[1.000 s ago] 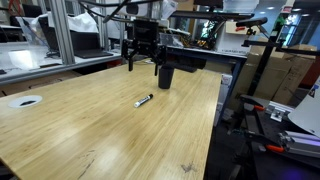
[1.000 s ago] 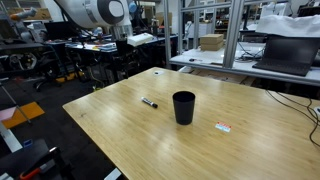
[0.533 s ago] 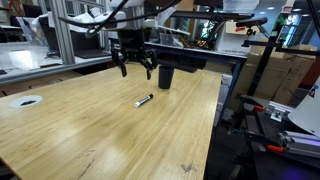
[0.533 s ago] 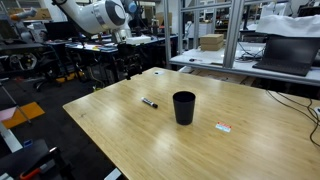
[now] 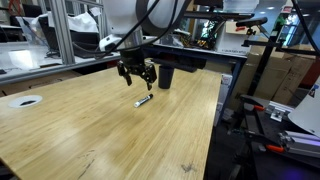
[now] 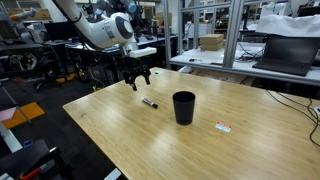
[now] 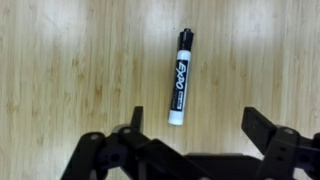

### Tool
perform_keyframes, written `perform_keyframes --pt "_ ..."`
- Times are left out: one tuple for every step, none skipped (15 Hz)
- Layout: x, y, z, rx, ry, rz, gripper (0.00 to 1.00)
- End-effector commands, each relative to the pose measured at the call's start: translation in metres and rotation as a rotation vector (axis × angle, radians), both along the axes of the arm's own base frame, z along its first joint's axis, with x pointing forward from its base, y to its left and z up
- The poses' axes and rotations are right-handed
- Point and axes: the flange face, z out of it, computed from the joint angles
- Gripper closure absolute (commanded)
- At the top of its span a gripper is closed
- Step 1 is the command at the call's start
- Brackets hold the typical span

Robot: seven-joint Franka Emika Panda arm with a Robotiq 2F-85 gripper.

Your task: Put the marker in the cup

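Observation:
The marker, a thin pen with a black cap and a whitish body, lies flat on the wooden table; it also shows in both exterior views. The dark cylindrical cup stands upright on the table beside it, and near the far table edge in an exterior view. My gripper is open and empty, hovering above the marker; it also shows in both exterior views. In the wrist view the marker's white end lies just inside the left finger.
A flat white round ring-shaped object lies at the table's left edge. A small white and red tag lies near the cup. Metal frames, desks and cables surround the table.
My arm has come down toward the marker. The gripper stays open. The marker and cup have not moved.

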Motion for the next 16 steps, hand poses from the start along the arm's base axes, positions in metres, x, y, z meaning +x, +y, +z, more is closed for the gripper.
perform_keyframes --pt "0.007 0.003 -0.012 -0.034 -0.034 -0.023 0.00" --pt "0.007 0.003 -0.017 -0.039 -0.035 -0.031 0.00" --pt "0.008 0.003 -0.022 -0.040 -0.036 -0.038 0.00" --pt "0.008 0.003 -0.026 -0.038 -0.038 -0.048 0.00" --pt "0.008 0.001 -0.030 -0.036 -0.038 -0.057 0.00" --pt "0.009 0.001 -0.034 -0.033 -0.041 -0.064 0.00" --pt "0.009 0.000 -0.038 -0.026 -0.044 -0.068 0.00" --pt "0.010 -0.001 -0.041 -0.018 -0.050 -0.069 0.00" --pt "0.011 0.000 -0.044 -0.009 -0.054 -0.067 0.00" --pt "0.011 0.002 -0.044 0.013 -0.058 -0.046 0.00" --pt "0.006 0.001 -0.047 -0.006 -0.029 -0.062 0.00" --pt "0.006 0.002 -0.048 -0.003 -0.029 -0.061 0.00" --pt "0.005 0.002 -0.050 -0.004 -0.026 -0.060 0.00" --pt "0.005 0.003 -0.050 -0.004 -0.026 -0.060 0.00" --pt "0.005 0.003 -0.050 -0.004 -0.026 -0.060 0.00" --pt "0.005 0.003 -0.050 -0.004 -0.026 -0.060 0.00"
